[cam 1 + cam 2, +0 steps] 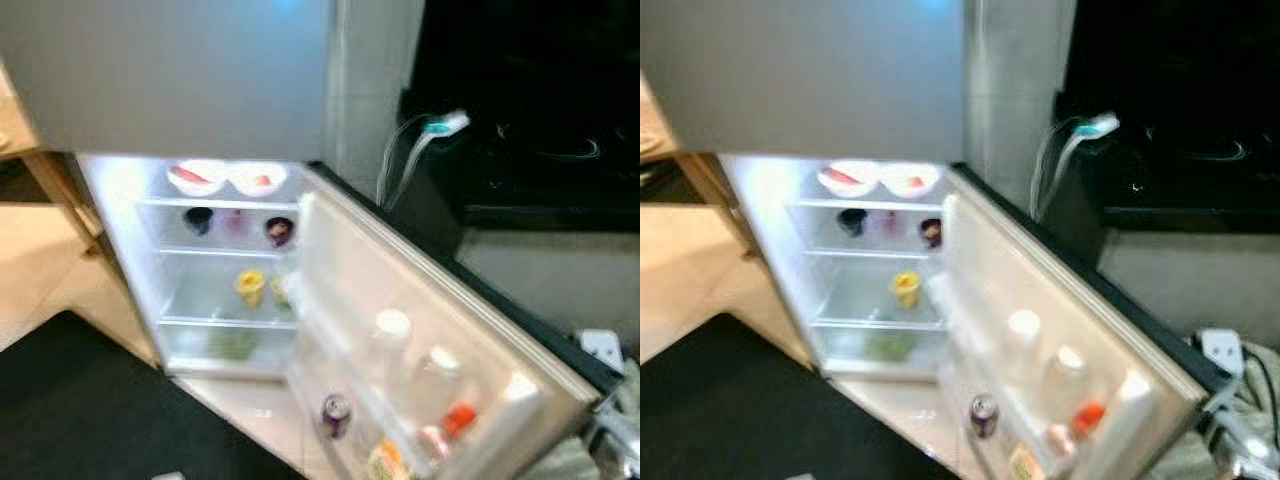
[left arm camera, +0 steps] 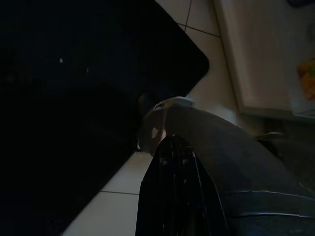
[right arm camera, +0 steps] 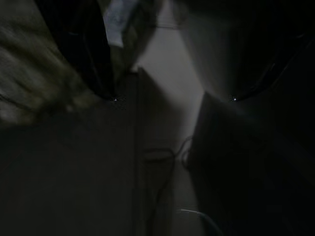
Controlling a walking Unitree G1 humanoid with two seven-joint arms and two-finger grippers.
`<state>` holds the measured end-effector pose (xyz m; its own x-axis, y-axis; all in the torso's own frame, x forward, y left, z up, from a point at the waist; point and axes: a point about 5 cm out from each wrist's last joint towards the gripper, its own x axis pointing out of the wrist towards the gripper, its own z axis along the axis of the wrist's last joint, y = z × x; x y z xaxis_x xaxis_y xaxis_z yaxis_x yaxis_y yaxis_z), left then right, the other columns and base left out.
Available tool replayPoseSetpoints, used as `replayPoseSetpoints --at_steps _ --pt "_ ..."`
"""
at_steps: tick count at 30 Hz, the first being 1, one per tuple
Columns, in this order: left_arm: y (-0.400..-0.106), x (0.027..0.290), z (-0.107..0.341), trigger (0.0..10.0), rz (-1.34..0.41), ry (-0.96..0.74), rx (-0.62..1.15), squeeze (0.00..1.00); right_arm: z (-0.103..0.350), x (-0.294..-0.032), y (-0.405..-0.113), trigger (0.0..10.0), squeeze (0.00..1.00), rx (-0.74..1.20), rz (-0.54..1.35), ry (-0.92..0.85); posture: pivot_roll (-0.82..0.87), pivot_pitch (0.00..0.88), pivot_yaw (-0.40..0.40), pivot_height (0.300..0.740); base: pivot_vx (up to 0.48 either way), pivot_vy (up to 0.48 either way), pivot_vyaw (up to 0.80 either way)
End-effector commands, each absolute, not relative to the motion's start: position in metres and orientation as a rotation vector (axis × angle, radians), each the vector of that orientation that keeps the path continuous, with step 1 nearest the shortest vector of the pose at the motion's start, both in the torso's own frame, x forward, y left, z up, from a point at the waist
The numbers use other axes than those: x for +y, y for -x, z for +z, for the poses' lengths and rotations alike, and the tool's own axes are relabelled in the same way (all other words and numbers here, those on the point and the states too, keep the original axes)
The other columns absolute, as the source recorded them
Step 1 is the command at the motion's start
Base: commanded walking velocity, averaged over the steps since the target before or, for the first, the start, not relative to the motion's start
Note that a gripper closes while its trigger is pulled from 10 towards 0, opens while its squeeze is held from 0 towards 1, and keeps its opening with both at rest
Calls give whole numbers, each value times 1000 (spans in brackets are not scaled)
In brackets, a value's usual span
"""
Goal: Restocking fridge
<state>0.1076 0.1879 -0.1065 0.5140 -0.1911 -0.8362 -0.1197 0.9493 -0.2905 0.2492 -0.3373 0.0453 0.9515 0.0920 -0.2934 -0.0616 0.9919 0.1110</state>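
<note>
The fridge (image 1: 130, 210) stands open and lit in front of me. Two white bowls (image 1: 228, 178) with food sit on its top shelf, dark cups (image 1: 199, 219) on the shelf below, and a yellow item (image 1: 249, 285) lower down. The open door (image 1: 400, 290) swings out to the right; its racks hold white-capped bottles (image 1: 393, 335), a purple can (image 1: 335, 415) and an orange-capped item (image 1: 458, 418). My left gripper (image 2: 167, 142) hangs shut over the floor, beside a black mat (image 2: 74, 98). Down in the dark my right gripper (image 3: 173, 98) hangs open with nothing between its fingers.
A black mat (image 1: 90, 410) lies on the pale tiled floor left of the fridge. Wooden furniture (image 1: 40, 170) stands at the far left. A dark counter with cables (image 1: 430, 135) is at the right, and a white plug strip (image 1: 1220, 350) near the door's edge.
</note>
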Motion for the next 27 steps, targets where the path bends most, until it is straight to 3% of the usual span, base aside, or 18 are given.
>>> replayPoseSetpoints --at_steps 1,17,27 --pt "-90 182 -113 10000 -59 336 1118 0 40 -333 -246 10000 0 320 111 -113 -56 0 -52 740 0 0 0" --pt "-86 182 -113 10000 -59 335 1131 0 38 -335 -225 10000 0 410 396 -178 -65 0 -53 740 0 0 0" --pt "-87 180 -114 10000 -67 338 1134 0 30 -313 -213 10000 0 457 633 -255 -72 0 -54 740 0 0 0"
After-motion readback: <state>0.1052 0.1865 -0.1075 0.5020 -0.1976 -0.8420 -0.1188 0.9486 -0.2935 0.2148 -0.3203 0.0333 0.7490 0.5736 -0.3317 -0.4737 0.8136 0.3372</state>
